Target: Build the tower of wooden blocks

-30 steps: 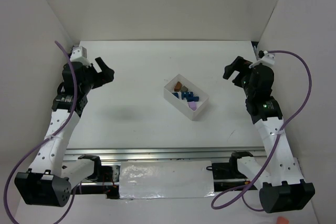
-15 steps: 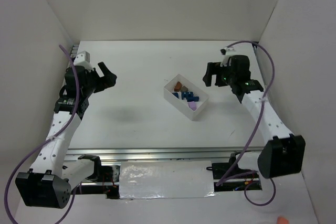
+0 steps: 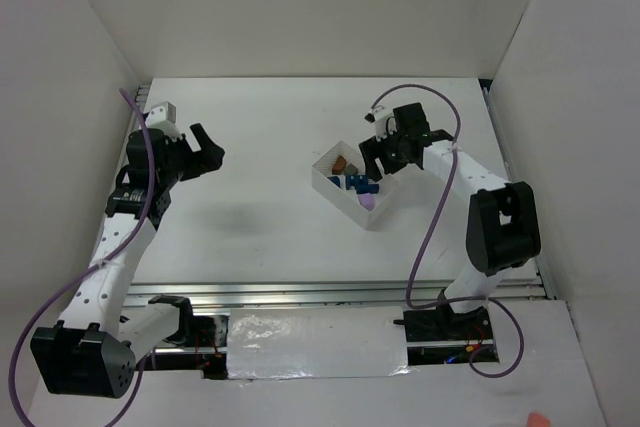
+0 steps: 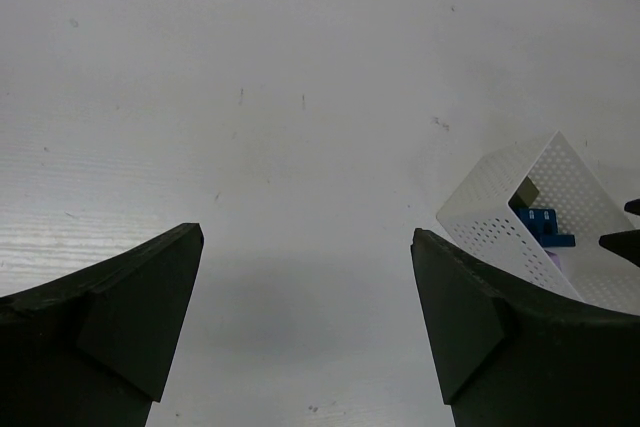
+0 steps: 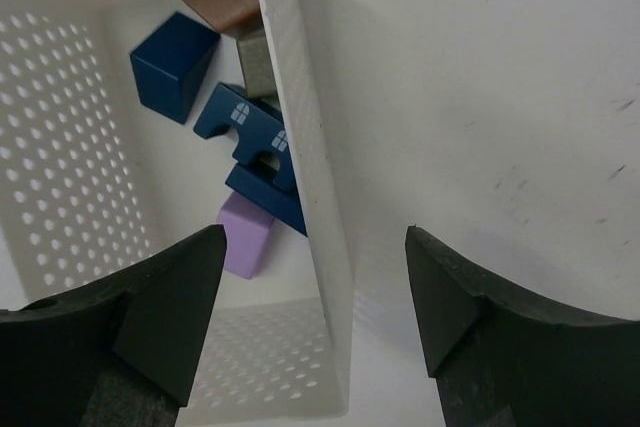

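The right gripper (image 5: 312, 267), jaws spread and empty, straddles the white tray's (image 5: 60, 147) long wall. The wood blocks (image 5: 245, 132) lie jumbled inside, just ahead of its inner finger. The left gripper (image 4: 305, 287), also spread, hovers over the table (image 4: 300, 77), well apart.
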{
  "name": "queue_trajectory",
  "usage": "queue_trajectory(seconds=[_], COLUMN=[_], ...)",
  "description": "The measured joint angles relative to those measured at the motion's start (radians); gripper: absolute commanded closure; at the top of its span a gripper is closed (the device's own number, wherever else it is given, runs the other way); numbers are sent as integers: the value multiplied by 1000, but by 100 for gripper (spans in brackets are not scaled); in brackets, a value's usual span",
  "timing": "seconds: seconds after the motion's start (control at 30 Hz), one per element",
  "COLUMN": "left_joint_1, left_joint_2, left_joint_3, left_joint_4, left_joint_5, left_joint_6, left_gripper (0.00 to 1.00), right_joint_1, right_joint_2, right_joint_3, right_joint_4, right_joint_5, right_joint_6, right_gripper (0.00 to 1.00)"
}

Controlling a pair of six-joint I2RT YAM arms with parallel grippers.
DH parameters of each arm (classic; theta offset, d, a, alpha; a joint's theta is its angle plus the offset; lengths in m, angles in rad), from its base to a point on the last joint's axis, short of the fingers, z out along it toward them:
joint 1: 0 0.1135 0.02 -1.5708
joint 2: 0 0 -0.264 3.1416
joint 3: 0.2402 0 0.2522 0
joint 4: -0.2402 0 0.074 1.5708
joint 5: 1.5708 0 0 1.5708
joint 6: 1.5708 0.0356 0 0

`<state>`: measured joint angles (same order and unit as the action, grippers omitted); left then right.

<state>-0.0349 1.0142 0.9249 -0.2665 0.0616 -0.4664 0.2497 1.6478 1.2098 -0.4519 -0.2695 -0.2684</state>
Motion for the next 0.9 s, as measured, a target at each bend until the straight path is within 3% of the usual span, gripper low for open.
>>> queue_trajectory(seconds=[0.1,0.2,0.23,0.3,0.4,0.53,0.9], left_joint_1=[0,0,0,0,0,0,0], left_joint_2=[0,0,0,0,0,-1,-36], left_joint_3=[0,-1,-2,-3,-3,-7,-33], left_joint_4=[0,0,1,0,1,4,6], left_joint_5=[-2,-9,-12,-14,-15,-15,-14], left_joint_6=[3,13,16,18,19,19,20], left_gripper=[1,1,1,1,1,1,1], right_joint_1=[18,31,34,35,41,56,101], right_joint_2=[40,71,75,77,75,63,-3], right_joint_3=[0,0,0,0,0,10,96], right_joint_4=[-24,-43,-48,-51,-46,-73,-86], right_joint_5=[39,90,103,126,173,241,607], right_joint_6=[-4,0,1,4,16,5,-100], right_gripper=[26,44,56,68,74,100,100])
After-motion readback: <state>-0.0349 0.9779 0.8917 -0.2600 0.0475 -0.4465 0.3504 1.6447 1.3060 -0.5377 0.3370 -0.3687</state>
